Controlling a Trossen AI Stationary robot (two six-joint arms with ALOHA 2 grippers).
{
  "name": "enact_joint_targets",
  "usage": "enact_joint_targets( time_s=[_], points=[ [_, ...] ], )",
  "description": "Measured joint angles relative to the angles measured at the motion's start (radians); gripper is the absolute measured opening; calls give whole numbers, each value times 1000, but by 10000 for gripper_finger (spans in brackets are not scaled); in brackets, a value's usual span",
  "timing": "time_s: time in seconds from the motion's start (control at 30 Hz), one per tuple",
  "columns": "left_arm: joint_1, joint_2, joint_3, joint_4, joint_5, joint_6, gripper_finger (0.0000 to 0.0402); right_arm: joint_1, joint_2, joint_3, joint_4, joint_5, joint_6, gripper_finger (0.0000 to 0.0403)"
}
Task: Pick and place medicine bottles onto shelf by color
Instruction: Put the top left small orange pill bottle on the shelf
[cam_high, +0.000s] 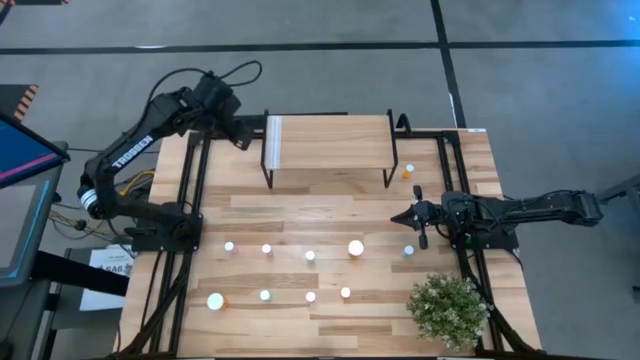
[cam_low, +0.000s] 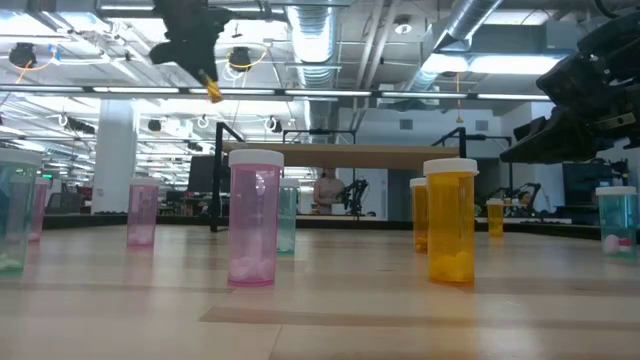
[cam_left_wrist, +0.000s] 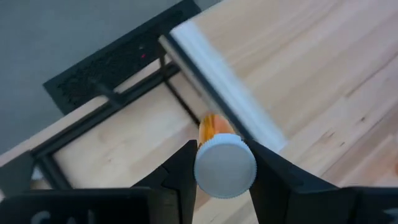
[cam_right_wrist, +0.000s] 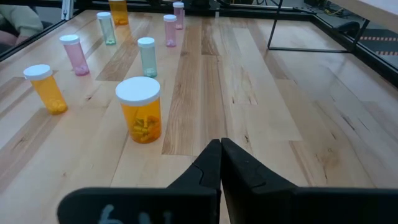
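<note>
The left gripper (cam_left_wrist: 224, 167) hangs just left of the white-strip end of the small raised light-wood shelf on thin black legs (cam_high: 330, 140), its fingers (cam_left_wrist: 181, 171) clamped on a small orange medicine bottle with a white cap (cam_left_wrist: 222, 160). In the left wrist view the bottle sits just beside the shelf's white strip (cam_left_wrist: 217, 87); in the low view it shows as an orange speck high in the air, under the dark gripper (cam_low: 213, 88).

The right gripper (cam_high: 405, 216) rests low over the light-wood surface (cam_high: 330, 215) on the right side, in front of the shelf, with its fingers (cam_right_wrist: 239, 168) pressed together and holding nothing. Just ahead of it in the right wrist view stands a larger orange bottle with a white cap (cam_right_wrist: 140, 109); farther off are a smaller orange one (cam_right_wrist: 46, 88), a pink one (cam_right_wrist: 73, 53) and a bluish one (cam_right_wrist: 147, 55).

The remaining bottles stand upright in 2 loose rows across the front half of the surface (cam_high: 266, 250). 1 small orange bottle (cam_high: 409, 171) stands apart by the shelf's right legs. A green potted plant (cam_high: 447, 309) sits at the front right corner
</note>
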Motion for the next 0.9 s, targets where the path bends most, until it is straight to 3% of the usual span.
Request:
enact_joint_targets(
  time_s=[0.63, 0.9],
  points=[
    [-68, 462, 433, -55, -11, 138, 104, 0, 0, 0, 0, 0, 0, 33],
    [-67, 601, 520, -185, -82, 208, 104, 0, 0, 0, 0, 0, 0, 33]
  ],
)
